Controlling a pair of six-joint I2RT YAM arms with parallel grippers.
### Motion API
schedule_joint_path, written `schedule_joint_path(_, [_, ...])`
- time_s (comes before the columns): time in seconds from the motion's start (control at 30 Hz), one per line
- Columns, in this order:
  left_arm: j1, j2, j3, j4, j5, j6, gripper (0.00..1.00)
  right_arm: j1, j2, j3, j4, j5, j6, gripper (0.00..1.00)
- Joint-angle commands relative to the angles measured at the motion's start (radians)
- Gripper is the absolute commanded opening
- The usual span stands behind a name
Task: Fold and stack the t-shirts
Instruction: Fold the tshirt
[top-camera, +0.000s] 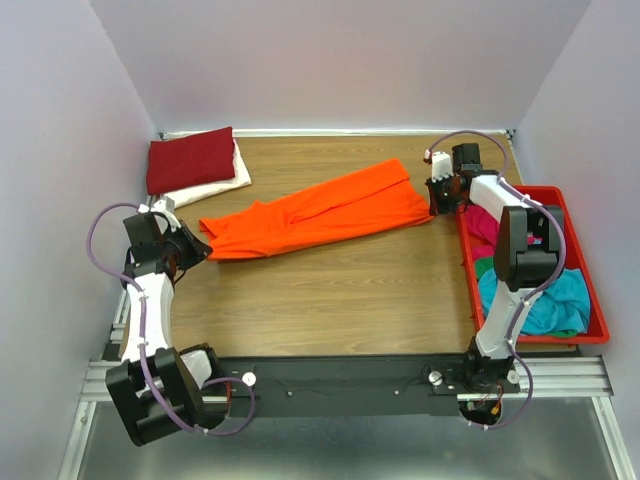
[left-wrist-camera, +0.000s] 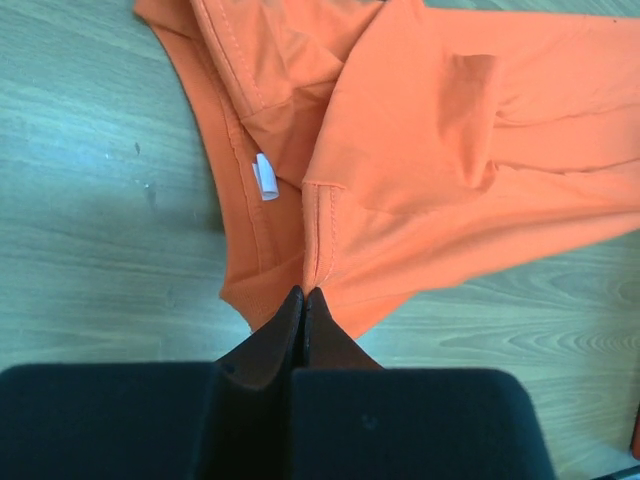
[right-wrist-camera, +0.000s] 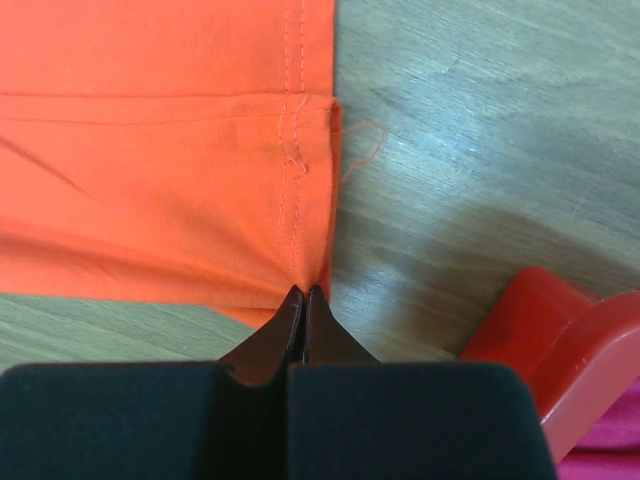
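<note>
Pinching orange shirt (top-camera: 320, 212) at both ends: left gripper (left-wrist-camera: 303, 292) clamped on left end, right gripper (right-wrist-camera: 303, 290) clamped on right corner. Shirt stretched across middle of table (top-camera: 330, 300), looks part folded. Dark red shirt (top-camera: 190, 158) and white shirt (top-camera: 225, 185) stacked far left. Pink shirt (top-camera: 480, 225), teal shirt (top-camera: 550, 295), green shirt wait in tray (top-camera: 545, 190), right.

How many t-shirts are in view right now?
6: orange shirt spread mid-table; dark red stacked on white, far-left corner; pink, teal and green heaped in the red tray, where more may hide.

Left tool (top-camera: 206, 244), right tool (top-camera: 437, 206) clamped
</note>
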Motion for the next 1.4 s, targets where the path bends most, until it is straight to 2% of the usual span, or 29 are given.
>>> schedule_joint_path(0.0, [0.011,-0.07,-0.012,-0.076,0.024,0.017,0.0,-0.018,-0.023,-0.011,-0.017,0.039,-0.025,0.01])
schedule_joint_path(0.2, [-0.01,-0.166,-0.054,-0.166,0.041,0.016,0.0,-0.018,-0.044,-0.022,-0.017,0.034,-0.033,0.01])
schedule_joint_path(0.27, [-0.035,-0.189,-0.054,-0.185,0.035,0.019,0.0,-0.02,-0.047,-0.022,-0.018,0.036,-0.034,0.04])
schedule_joint_path(0.3, [-0.039,-0.204,-0.058,-0.2,0.032,0.014,0.15,-0.02,-0.049,-0.02,-0.02,0.045,-0.036,0.13])
schedule_joint_path(0.43, [-0.058,-0.248,-0.038,-0.246,0.009,0.01,0.38,-0.02,-0.055,-0.005,-0.027,0.069,-0.042,0.36])
schedule_joint_path(0.5, [-0.053,-0.261,-0.026,-0.239,-0.004,0.005,0.4,-0.018,-0.052,0.028,-0.038,0.068,-0.045,0.4])
schedule_joint_path(0.63, [-0.047,-0.265,0.001,-0.209,-0.025,-0.004,0.4,-0.017,-0.014,0.133,-0.092,0.031,-0.051,0.43])
schedule_joint_path(0.77, [-0.047,-0.267,-0.012,-0.087,-0.06,-0.084,0.47,-0.017,0.038,0.232,-0.144,-0.056,-0.054,0.46])
schedule_joint_path(0.83, [-0.047,-0.229,-0.031,0.005,-0.064,-0.131,0.48,-0.015,0.074,0.286,-0.162,-0.15,-0.063,0.51])
schedule_joint_path(0.9, [-0.047,-0.175,-0.035,0.056,-0.053,-0.144,0.48,-0.014,0.106,0.329,-0.176,-0.235,-0.071,0.52])
schedule_joint_path(1.0, [-0.047,0.007,-0.008,0.12,-0.056,-0.158,0.47,-0.009,0.204,0.453,-0.188,-0.303,-0.05,0.53])
schedule_joint_path(1.17, [-0.047,0.155,0.047,0.237,-0.109,-0.194,0.48,-0.007,0.421,0.721,-0.193,-0.365,0.082,0.53])
schedule_joint_path(1.23, [-0.046,0.227,0.075,0.269,-0.134,-0.201,0.48,-0.009,0.489,0.804,-0.193,-0.368,0.162,0.55])
schedule_joint_path(1.37, [-0.046,0.331,0.109,0.295,-0.151,-0.198,0.48,-0.007,0.601,0.93,-0.191,-0.356,0.214,0.56])
